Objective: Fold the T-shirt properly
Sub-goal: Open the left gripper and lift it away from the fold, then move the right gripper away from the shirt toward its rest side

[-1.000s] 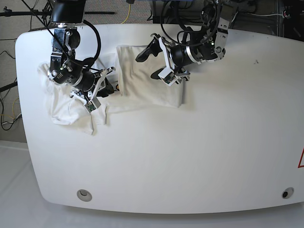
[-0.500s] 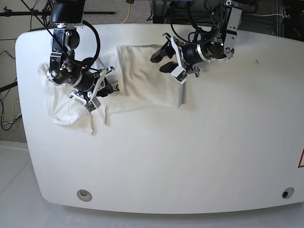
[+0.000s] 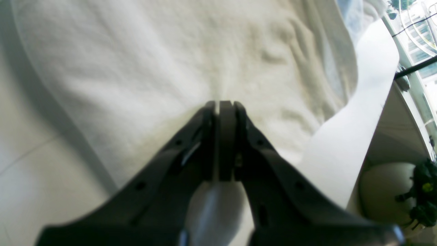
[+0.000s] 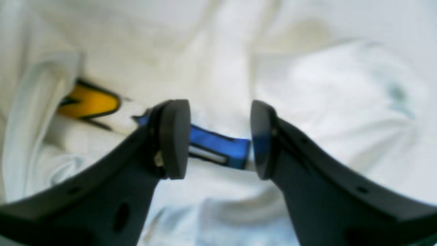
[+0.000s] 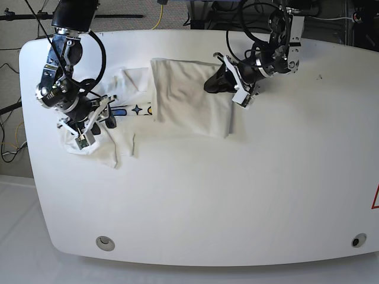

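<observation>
The white T-shirt (image 5: 189, 100) lies crumpled at the table's far left, with a flat folded panel on its right side and a strip of print (image 5: 136, 110) showing in the middle. My left gripper (image 5: 214, 81) sits at the panel's upper right edge. In the left wrist view its jaws (image 3: 222, 102) are shut, and the cloth (image 3: 170, 51) puckers toward the tips. My right gripper (image 5: 102, 121) is over the bunched left part. In the right wrist view it is open (image 4: 218, 136) just above the cloth (image 4: 307, 85), with blue print (image 4: 218, 145) between the fingers and yellow print (image 4: 88, 102) to the left.
The white table (image 5: 237, 195) spreads wide in front of and to the right of the shirt. Two round fittings (image 5: 105, 242) (image 5: 357, 241) sit near its front edge. Cables and stands hang behind the far edge.
The right arm has swung left and no longer hides the printed strip. The left gripper has moved right along the panel and gone from open to shut.
</observation>
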{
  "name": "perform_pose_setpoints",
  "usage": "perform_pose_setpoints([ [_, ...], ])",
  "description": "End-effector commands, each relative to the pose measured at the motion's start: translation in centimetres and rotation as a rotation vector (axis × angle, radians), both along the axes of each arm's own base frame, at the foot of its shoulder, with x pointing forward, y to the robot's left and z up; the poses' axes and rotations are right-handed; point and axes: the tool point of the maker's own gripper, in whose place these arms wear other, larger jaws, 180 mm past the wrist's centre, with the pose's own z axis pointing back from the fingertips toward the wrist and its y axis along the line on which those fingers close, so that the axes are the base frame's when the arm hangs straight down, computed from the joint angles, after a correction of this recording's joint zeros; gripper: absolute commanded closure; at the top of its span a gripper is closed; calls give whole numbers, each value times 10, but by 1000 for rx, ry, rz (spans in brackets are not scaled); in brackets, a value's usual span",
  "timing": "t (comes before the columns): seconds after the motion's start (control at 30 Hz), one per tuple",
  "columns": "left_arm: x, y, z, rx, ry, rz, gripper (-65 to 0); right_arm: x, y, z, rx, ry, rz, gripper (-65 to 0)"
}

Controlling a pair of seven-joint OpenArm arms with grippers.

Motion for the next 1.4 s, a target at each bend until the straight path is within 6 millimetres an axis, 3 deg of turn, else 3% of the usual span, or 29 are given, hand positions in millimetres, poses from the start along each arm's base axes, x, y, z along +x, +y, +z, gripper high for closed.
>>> perform_pose_setpoints([
  [0.0,-6,0,-7,47,19,-27,-14,12,4,17,24,-59,14,-299],
  [0.1,-11,-5,-7,53,25,-52,-44,14,6,16,42,-59,11,-301],
  [0.3,-14,-10,-6,54,23,-75,-174,18,1,15,53,-59,-8,-302],
  [0.37,-17,0,-12,81,31,-71,-169,22,-14,15,46,-59,-47,-310],
  [0.5,-19,6,-16,101,35,-72,-32,29,-32,19,57,-72,-100,-327],
  [0.57,-19,8,-17,111,33,-71,-21,32,-38,22,59,-78,-117,-331],
  [0.77,-18,6,-17,113,34,-75,-36,38,-56,26,60,-74,-166,-334],
  [0.9,-15,5,-13,104,18,-70,-165,40,-64,29,45,-59,-180,-344],
  [1.03,-12,4,-12,106,15,-72,-210,38,-76,26,42,-29,-215,-365],
  [1.1,-6,10,-11,121,13,-62,-208,27,-97,24,58,-1,-296,-418],
  [1.17,-3,11,-10,120,11,-55,-157,22,-107,24,66,13,-335,-456],
  [1.23,0,13,-8,119,4,-47,-117,15,-116,22,76,26,-369,-489],
  [1.37,3,15,-7,113,-1,-36,-105,9,-121,22,91,35,-393,-512],
])
